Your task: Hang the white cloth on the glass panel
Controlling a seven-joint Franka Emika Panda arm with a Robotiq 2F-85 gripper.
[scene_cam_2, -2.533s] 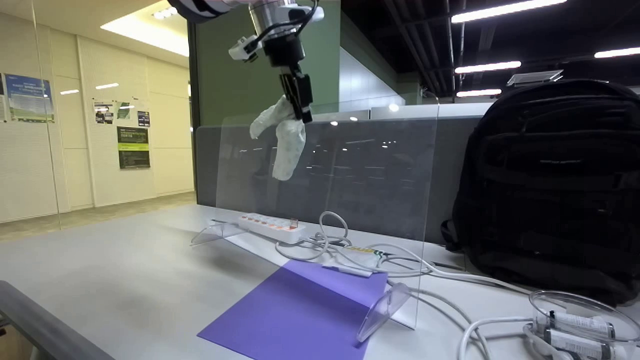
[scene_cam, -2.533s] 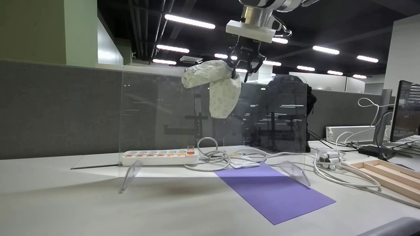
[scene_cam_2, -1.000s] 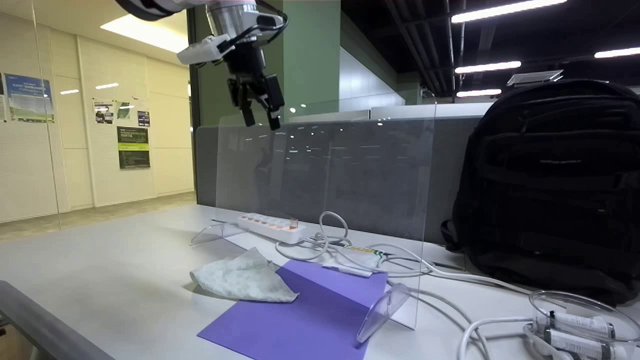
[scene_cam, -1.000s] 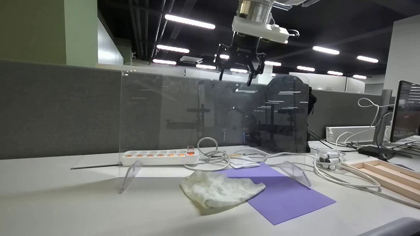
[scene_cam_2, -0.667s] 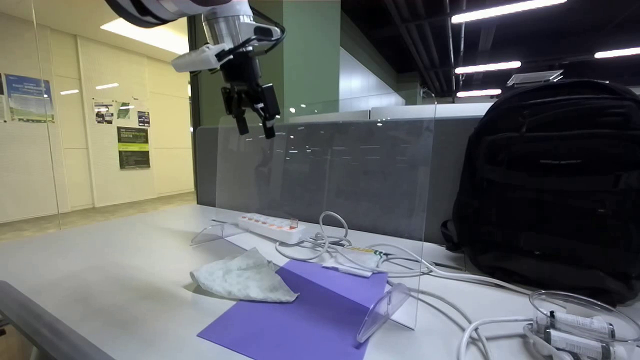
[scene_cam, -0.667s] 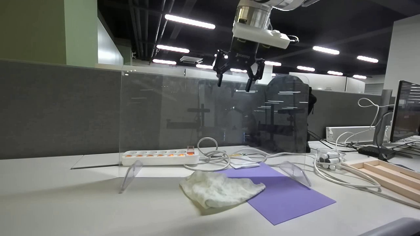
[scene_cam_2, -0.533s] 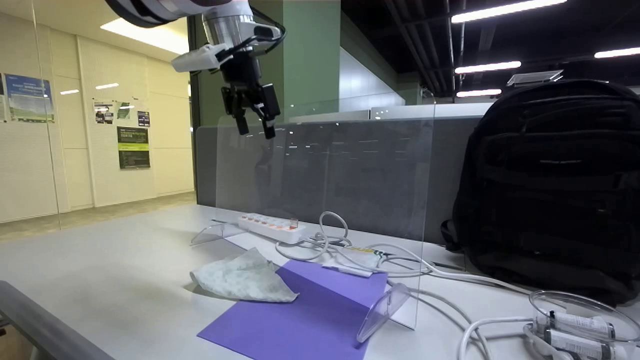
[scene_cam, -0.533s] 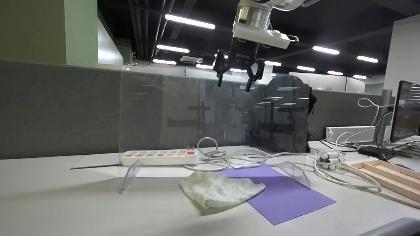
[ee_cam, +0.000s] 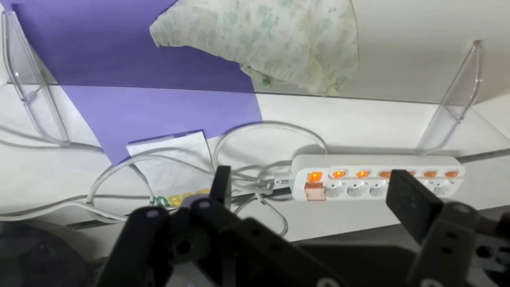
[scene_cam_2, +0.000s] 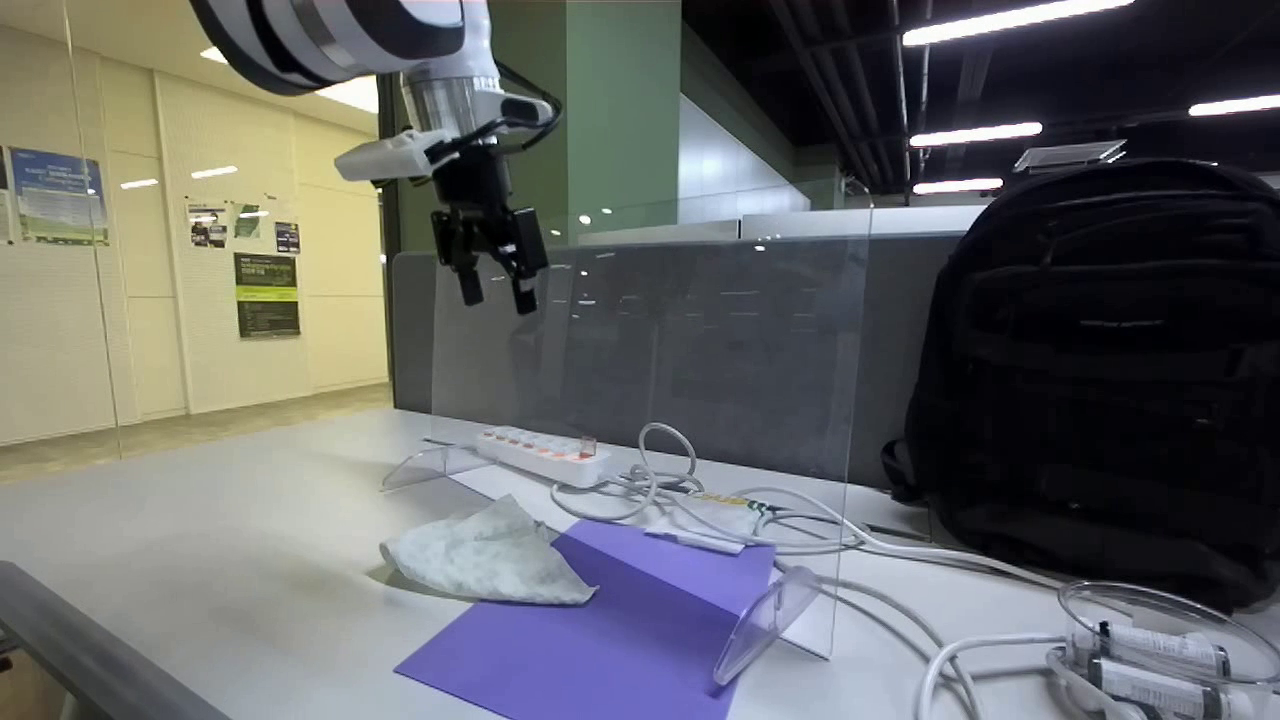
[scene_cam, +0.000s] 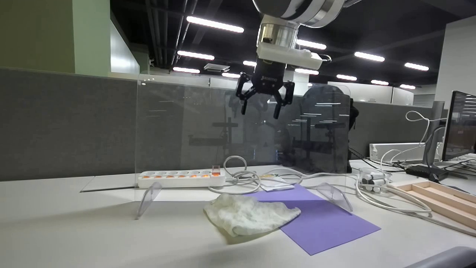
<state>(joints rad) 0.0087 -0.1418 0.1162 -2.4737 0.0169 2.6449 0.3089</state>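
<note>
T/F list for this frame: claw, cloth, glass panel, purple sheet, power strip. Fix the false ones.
1. The claw is open and apart from the white cloth. True.
2. The purple sheet extends on both sides of the glass panel. True.
3. The white cloth hangs over the glass panel. False: it lies on the table, partly over the purple sheet.
4. The power strip shows orange lights. True.
5. The power strip and white cloth lie on the same side of the glass panel. False: the glass panel stands between them.
</note>
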